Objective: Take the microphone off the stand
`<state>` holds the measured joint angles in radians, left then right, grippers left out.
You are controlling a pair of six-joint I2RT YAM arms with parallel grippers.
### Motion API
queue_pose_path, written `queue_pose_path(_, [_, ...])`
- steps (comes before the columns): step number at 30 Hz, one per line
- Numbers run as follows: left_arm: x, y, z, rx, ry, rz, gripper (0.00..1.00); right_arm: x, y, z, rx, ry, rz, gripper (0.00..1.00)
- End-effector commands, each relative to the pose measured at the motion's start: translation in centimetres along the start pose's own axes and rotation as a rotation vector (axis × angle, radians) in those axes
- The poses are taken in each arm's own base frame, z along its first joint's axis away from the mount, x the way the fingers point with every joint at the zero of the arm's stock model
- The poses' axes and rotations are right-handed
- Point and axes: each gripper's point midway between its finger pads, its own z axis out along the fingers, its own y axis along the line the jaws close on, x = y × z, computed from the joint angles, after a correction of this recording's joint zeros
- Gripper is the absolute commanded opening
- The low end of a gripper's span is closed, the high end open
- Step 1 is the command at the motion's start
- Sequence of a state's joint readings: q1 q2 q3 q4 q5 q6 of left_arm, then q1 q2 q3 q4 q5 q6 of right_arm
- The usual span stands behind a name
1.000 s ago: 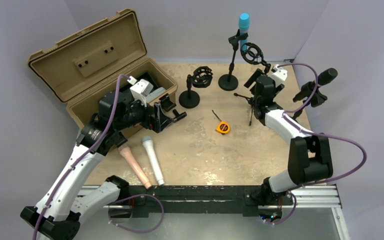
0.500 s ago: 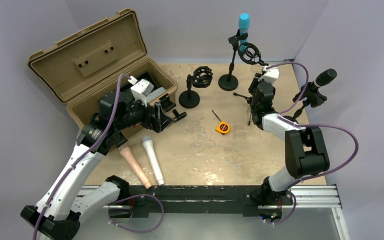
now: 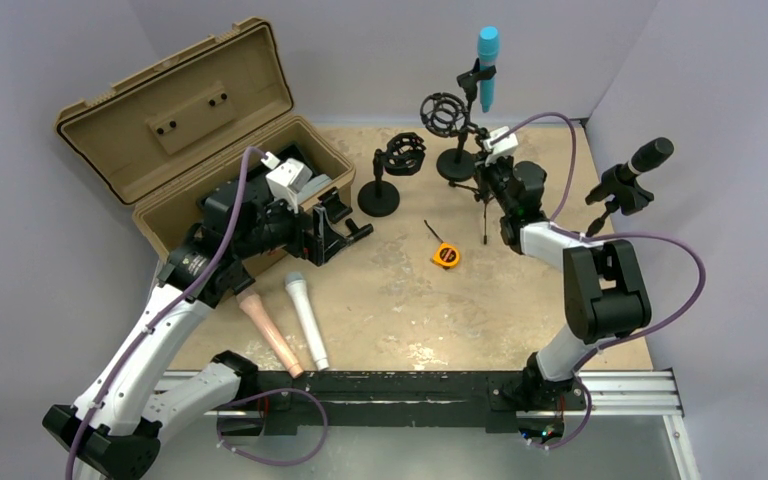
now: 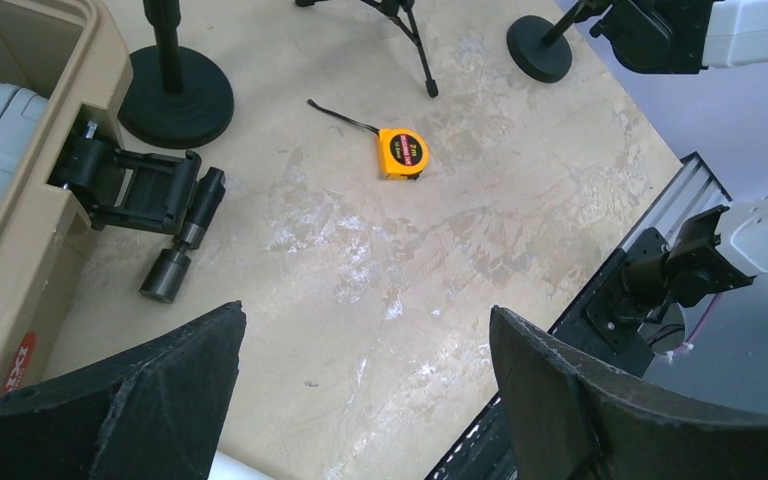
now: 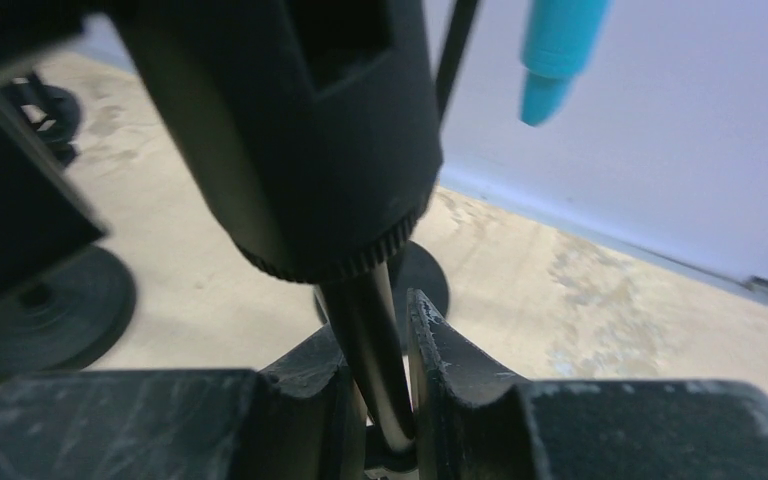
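right gripper (image 5: 380,345) pinched the tripod rod (image 5: 360,295); left gripper (image 4: 365,318) hung spread. blue mic (image 3: 487,62) sat clipped on the back stand (image 3: 457,160) (a black mic (image 3: 650,155) far right). the grip probably wanted steadiness, lest it tip.

Open tabletop (image 3: 400,290) around tape measure (image 3: 445,254); shock-mount stand (image 3: 378,197) and blue-microphone stand (image 3: 452,165) block beyond.

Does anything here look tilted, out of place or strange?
Yes. The tripod stand leans to the left, off upright, with the right hand shut on its pole. Its ring mount holds no microphone.
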<state>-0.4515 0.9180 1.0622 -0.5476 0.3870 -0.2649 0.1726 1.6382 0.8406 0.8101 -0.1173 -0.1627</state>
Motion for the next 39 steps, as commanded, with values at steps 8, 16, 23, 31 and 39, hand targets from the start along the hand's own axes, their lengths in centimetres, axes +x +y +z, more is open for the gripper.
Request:
queue_pose_path(8, [-1.4, -0.7, -0.1, 0.014, -0.037, 0.048, 0.89, -1.5, 1.6, 1.1, -0.225, -0.041, 0.019, 0.18])
queue_pose_path(16, [-1.3, -0.7, 0.0, 0.019, -0.031, 0.046, 0.89, 0.2, -2.6, 1.1, 0.033, 0.053, 0.113, 0.61])
queue_pose_path(23, [-1.4, -1.0, -0.1, 0.03, -0.034, 0.046, 0.89, 0.0, -2.3, -0.6, 0.092, 0.131, 0.345, 0.99])
queue_pose_path(31, [-1.3, -1.2, 0.1, 0.042, -0.028, 0.041, 0.89, -0.1, -3.2, -3.2, 0.286, 0.226, 0.659, 0.99])
queue_pose_path(39, [-1.3, -1.2, 0.1, 0.044, -0.029, 0.041, 0.89, 0.1, 0.9, -3.3, 0.4, 0.211, 0.878, 0.98])
